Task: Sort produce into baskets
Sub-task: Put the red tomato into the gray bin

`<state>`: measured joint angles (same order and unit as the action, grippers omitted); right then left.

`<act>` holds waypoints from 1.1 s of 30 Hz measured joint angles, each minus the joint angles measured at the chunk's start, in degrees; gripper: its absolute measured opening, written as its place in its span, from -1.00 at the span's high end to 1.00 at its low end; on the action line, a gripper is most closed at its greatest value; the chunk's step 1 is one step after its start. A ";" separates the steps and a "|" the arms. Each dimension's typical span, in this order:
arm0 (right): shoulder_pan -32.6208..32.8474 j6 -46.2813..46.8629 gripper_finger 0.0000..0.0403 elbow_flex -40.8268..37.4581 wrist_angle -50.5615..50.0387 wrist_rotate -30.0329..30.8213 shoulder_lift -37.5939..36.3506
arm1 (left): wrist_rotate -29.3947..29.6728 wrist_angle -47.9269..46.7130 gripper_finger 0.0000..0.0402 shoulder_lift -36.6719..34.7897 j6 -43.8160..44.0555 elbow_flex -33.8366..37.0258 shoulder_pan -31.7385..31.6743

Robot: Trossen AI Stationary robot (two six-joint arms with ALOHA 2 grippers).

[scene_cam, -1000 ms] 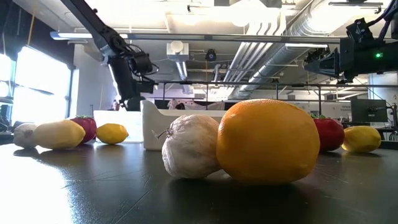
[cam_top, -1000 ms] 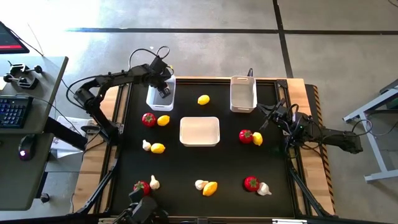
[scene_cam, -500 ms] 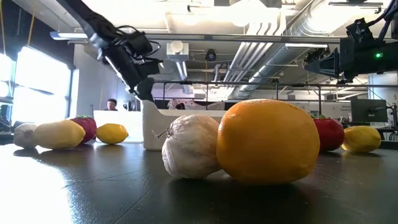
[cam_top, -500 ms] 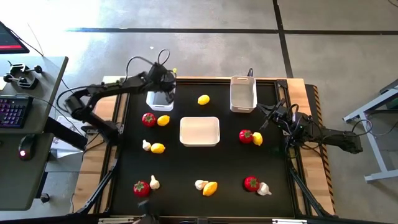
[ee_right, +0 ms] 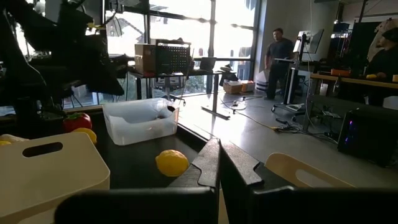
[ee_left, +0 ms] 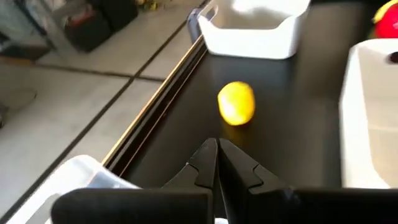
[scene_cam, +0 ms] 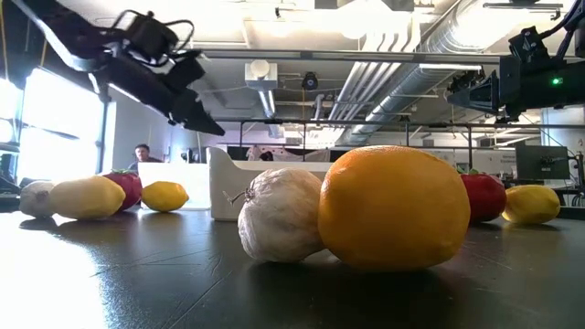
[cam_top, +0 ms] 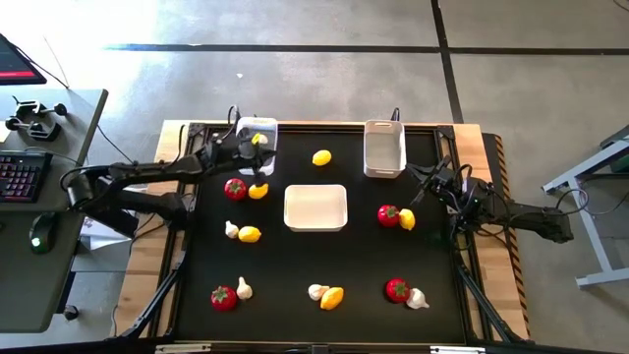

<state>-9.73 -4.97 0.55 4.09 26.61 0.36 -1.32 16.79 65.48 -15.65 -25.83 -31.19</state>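
Note:
Three white baskets stand on the black table: a narrow one at the far left with a whitish garlic in it, a narrow one at the far right, and a wider one in the middle. Red fruits, yellow lemons and whitish garlic bulbs lie scattered around them. My left gripper is shut and empty at the left basket's near side, above the table, pointing toward a lemon. My right gripper is shut and empty near the table's right edge, by a red fruit and a lemon.
A red fruit and a lemon lie just near-side of my left gripper. More pieces lie along the near edge, among them a garlic and a lemon. A person stands in the room beyond.
My left gripper has come away from above the far-left basket toward the table's near edge and has tipped from pointing down to pointing slantwise down toward the table's right. Its arm has swung out low to the left. A whitish garlic now shows in that basket.

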 joint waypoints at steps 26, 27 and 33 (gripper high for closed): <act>-0.03 0.00 1.00 0.00 -0.01 -1.06 0.00 | -0.05 27.72 1.00 -4.02 3.59 16.88 20.27; -0.03 0.00 1.00 -0.01 0.00 -1.32 0.00 | -0.07 27.75 1.00 -4.02 3.59 16.88 20.67; -0.16 1.22 1.00 0.01 0.80 -0.37 0.00 | 0.09 27.66 1.00 -4.00 3.60 16.88 22.11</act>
<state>-9.89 -3.75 0.56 4.89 26.24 0.36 -1.24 44.45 61.47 -12.04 -8.95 -9.09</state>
